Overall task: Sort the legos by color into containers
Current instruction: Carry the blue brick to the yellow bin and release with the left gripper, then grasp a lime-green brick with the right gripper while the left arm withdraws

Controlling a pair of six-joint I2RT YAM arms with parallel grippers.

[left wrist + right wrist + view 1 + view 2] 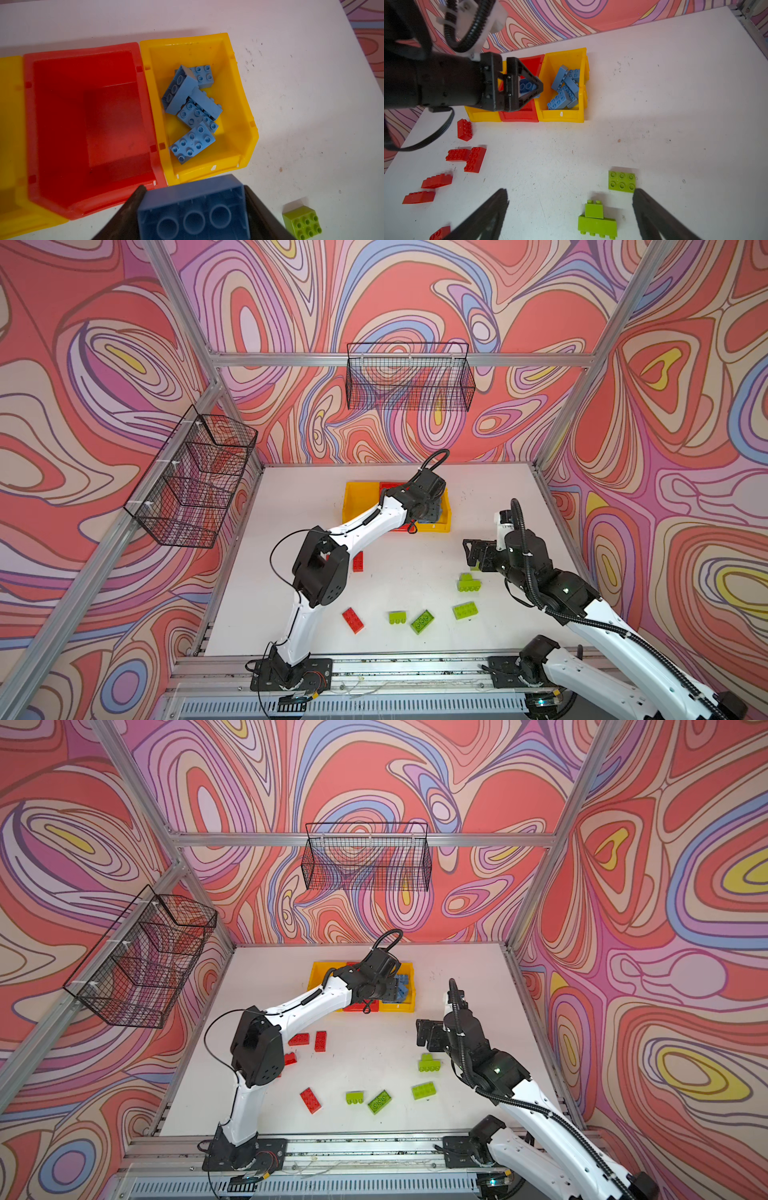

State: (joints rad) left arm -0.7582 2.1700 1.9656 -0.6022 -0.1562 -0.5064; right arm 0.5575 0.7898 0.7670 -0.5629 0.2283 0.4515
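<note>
Blue brick [193, 207] is clamped in the left hand [194, 187]. Its hollow underside faces the wrist camera, and the fingers [128, 212] press on two opposite sides. Jaws are about half apart, set by the brick's width.

The hand hangs above the containers [361, 497], not down inside one. In the right wrist view it sits over the red bin [62, 124], tips toward the wall shared with the yellow bin [239, 104] on the right arm's side. Can't tell which of the two the brick is over.

That yellow bin holds a loose pile of blue bricks [193, 116], five or so, some on edge. The other yellow bin [8, 124] is mostly out of frame or hidden behind the arm, so its contents are unclear.

Right hand [570, 192] has jaws spread fully wide and grips nothing. It hovers well above the white surface [675, 104] and the greens:
- A stacked green pair [596, 220] lies between the fingers in the wrist view.
- A flat six-stud green brick [622, 180] looks right at one fingertip there, but the hand is too high to touch it.

Three more green bricks [423, 621] lie near the front edge. Red bricks [467, 158] are scattered loose on the left arm's side, apart from the bins.
</note>
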